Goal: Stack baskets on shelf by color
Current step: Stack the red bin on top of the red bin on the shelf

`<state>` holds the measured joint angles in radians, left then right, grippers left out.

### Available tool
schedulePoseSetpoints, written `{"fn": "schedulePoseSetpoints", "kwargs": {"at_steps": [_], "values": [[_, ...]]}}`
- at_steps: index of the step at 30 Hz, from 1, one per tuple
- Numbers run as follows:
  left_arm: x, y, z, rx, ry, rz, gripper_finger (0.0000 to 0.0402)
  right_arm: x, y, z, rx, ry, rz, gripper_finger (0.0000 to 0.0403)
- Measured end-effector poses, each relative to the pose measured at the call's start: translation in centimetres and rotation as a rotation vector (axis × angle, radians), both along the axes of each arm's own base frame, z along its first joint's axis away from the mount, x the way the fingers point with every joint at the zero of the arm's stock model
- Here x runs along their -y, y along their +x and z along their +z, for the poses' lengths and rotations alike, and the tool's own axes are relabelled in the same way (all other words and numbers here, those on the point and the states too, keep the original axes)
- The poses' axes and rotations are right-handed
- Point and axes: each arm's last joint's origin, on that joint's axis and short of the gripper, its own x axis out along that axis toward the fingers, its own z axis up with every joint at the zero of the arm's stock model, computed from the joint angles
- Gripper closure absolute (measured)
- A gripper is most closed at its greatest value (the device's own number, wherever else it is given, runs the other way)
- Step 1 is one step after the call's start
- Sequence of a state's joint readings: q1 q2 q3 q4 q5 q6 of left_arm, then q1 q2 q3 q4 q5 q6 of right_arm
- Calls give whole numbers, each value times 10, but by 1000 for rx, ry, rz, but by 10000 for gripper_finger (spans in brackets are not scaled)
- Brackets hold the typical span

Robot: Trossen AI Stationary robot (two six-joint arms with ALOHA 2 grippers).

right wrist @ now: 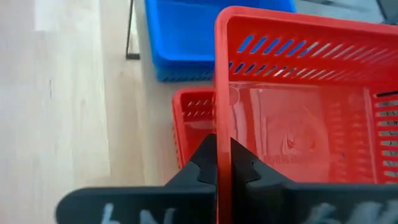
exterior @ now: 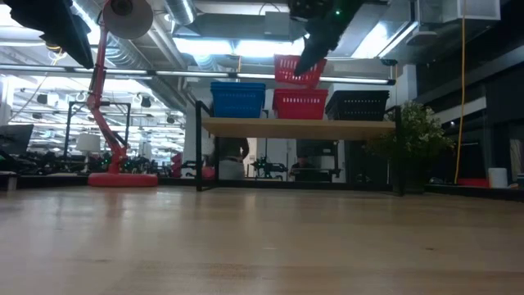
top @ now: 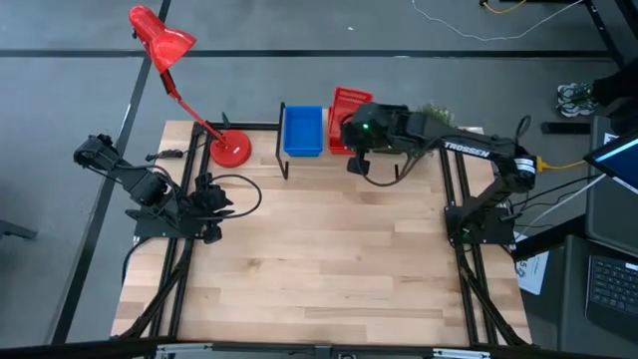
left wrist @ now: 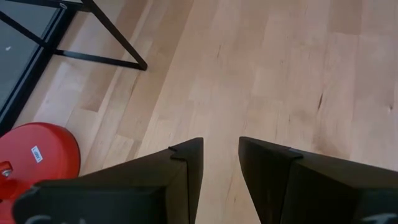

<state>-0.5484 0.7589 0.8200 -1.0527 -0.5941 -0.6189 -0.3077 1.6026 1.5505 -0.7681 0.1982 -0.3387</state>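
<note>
Red slotted-plastic basket (right wrist: 298, 124) pinched by right fingers (right wrist: 214, 165).

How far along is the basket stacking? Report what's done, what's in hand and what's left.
Done: blue baskets, a red basket and a black basket sit side by side on the shelf.
In hand: the right claw is shut on the wall of another red basket, held tilted above the shelved red one.
Left: lowering it onto the red one and letting go. The left claw waits open over bare tabletop.
</note>
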Motion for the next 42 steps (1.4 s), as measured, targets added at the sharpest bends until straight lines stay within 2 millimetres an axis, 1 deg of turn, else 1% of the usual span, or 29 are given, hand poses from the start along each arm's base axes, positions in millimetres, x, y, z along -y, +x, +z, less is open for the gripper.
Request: {"fn": "schedulePoseSetpoints", "kwargs": {"at_steps": [4, 7, 11, 13, 17, 20, 24, 34, 42], "values": [[0, 0, 0, 0, 0, 0, 308, 2, 0, 7, -19, 10, 80, 403], [0, 0, 0, 1, 0, 1, 308, 8, -3, 6, -40, 40, 129, 403], [0, 0, 0, 1, -1, 1, 308, 17, -8, 3, -62, 65, 97, 403], [0, 0, 0, 1, -2, 2, 308, 19, -8, 2, -59, 71, 84, 403], [0, 0, 0, 1, -1, 2, 308, 18, -6, 0, -63, 75, 93, 403], [0, 0, 0, 1, -2, 2, 308, 18, -4, -6, -90, 108, 108, 403], [0, 0, 0, 1, -2, 2, 308, 20, -1, -11, -100, 110, 108, 401], [0, 0, 0, 1, -2, 2, 308, 21, 1, -12, -93, 103, 111, 367], [0, 0, 0, 1, -2, 2, 308, 21, 1, -12, -93, 103, 110, 317]]}}
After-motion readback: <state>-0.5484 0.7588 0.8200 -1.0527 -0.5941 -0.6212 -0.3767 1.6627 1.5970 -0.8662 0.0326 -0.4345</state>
